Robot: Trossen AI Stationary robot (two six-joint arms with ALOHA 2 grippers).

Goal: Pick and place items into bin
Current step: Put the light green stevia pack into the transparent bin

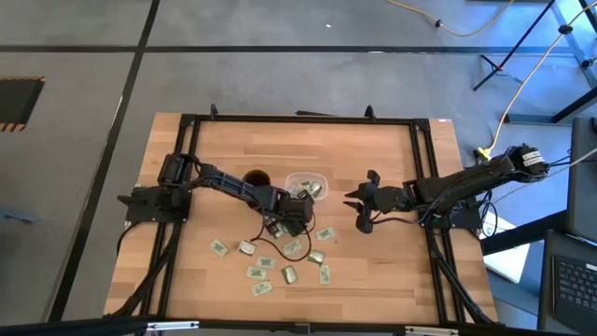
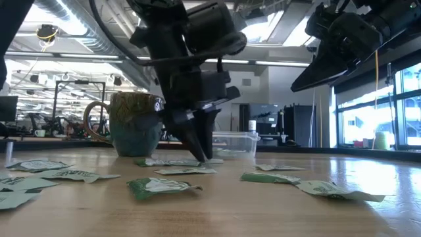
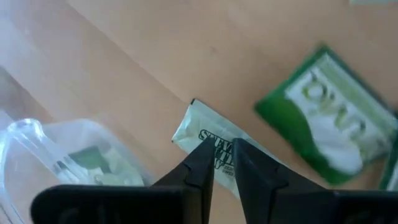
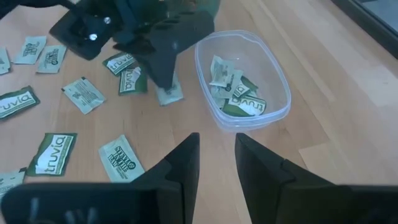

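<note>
1. Working the pile: the left claw (image 1: 297, 224) points straight down at the surface (image 1: 392, 271), tips at one pale packet (image 3: 211, 134) just beside the bin (image 1: 306, 185). The steep approach suits a flat item that offers only thin edges to pinch.
2. Left claw state: fingers drawn narrow, a thin gap between them. In the left wrist view the tips straddle the packet's printed middle. Whether the packet is actually pinched or only touched cannot be told.
3. Position relative to left claw: the target packet sits between the tips. A darker green packet (image 3: 333, 121) lies close to one side, apart from the target. The bin's rounded corner (image 3: 37, 134) is on the other side, near.
4. The bin holds several packets (image 4: 235, 93) already; it is a short carry from this claw, probably why the near packets are worked first.
5. Remaining loose packets (image 1: 284, 271) scatter on the surface past the left claw, away from the bin. A blue-green and brown mug (image 1: 256, 177) stands beside the bin, not part of the task.
6. The right claw (image 1: 359, 211) hangs above the surface on the bin's other side, fingers apart, holding nothing. Judged as waiting clear of the left arm.
7. Judgement: task partly done; most packets lie outside the bin.
</note>
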